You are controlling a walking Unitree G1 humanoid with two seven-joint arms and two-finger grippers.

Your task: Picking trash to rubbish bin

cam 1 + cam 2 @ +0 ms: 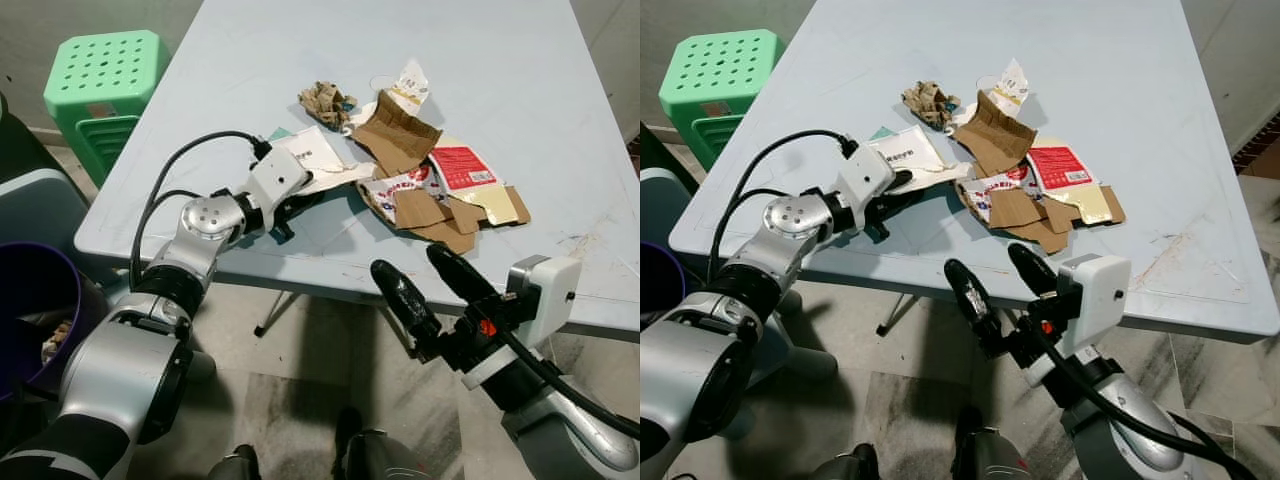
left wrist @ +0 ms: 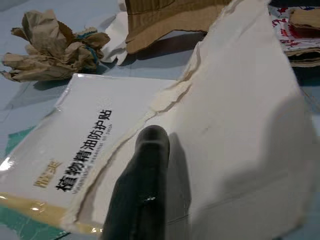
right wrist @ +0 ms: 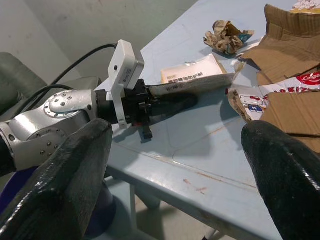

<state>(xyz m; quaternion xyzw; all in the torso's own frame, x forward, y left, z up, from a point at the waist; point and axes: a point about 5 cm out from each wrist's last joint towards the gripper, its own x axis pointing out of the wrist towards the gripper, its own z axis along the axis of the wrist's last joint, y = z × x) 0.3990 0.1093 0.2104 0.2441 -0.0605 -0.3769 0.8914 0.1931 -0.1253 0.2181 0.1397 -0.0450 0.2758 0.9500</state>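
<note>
Trash lies in a heap on the pale blue table (image 1: 500, 60): a crumpled brown paper ball (image 1: 325, 100), torn cardboard (image 1: 395, 135), a red-and-white wrapper (image 1: 462, 167), and a white printed packet (image 1: 315, 150). A torn white paper sheet (image 2: 240, 125) lies over that packet. My left gripper (image 1: 300, 200) rests on the table at the heap's left side, shut on this sheet, with one black finger (image 2: 145, 190) pressed on top of it. In front of the table's front edge, my right gripper (image 1: 410, 260) is open and holds nothing.
A dark purple bin (image 1: 40, 290) with some trash inside stands on the floor at my left. A green plastic stool (image 1: 105, 75) sits beyond it by the table's left side. The table's far half is bare.
</note>
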